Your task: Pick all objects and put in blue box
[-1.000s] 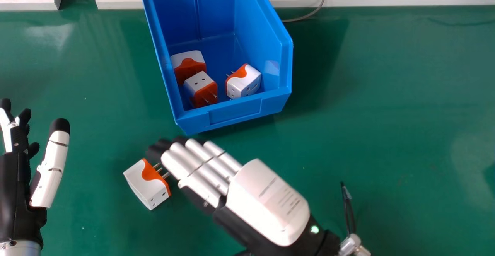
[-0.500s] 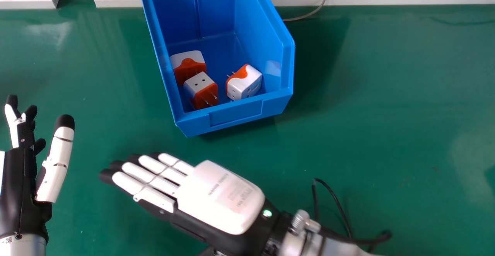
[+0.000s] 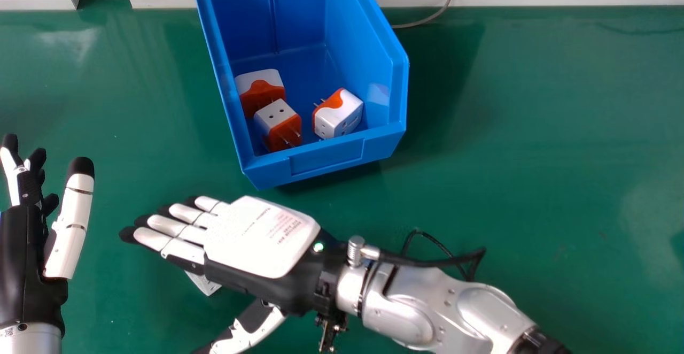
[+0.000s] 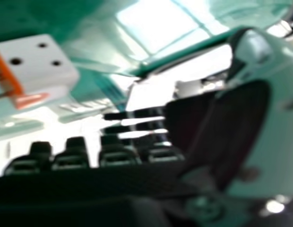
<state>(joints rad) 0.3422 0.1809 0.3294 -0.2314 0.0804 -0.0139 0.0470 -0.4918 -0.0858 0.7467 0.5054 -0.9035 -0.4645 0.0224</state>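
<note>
Head view: blue box (image 3: 326,157) stands at upper centre, its low front lip turned toward the lower part of the frame, which leaves an easy way in for a hand. Three plug adapters lie inside near that lip: rear adapter (image 3: 260,92) and front adapter (image 3: 278,124) crowded together at the box's left wall, third adapter (image 3: 337,113) apart from them, nearer the right wall.

Task's loose adapter (image 3: 206,283) sits on the green table (image 3: 507,183), lower left of centre, mostly covered by the right hand (image 3: 256,236). Right hand: fingers extended, thumb spread toward the bottom edge, nothing gripped. Right hand view puts the adapter's socket face off from the fingertips, pins pointing aside. Probable reason for the pose: wide gap between thumb and fingers lets the hand straddle the block before closing.

Left hand (image 3: 24,268) at the left edge, fingers relaxed, empty; presumably parked clear of the pick.

Judgement: last pick, at the approach stage. Next, lower and close around the body. Risk: fingertips catching the pins or nudging the block away.
</note>
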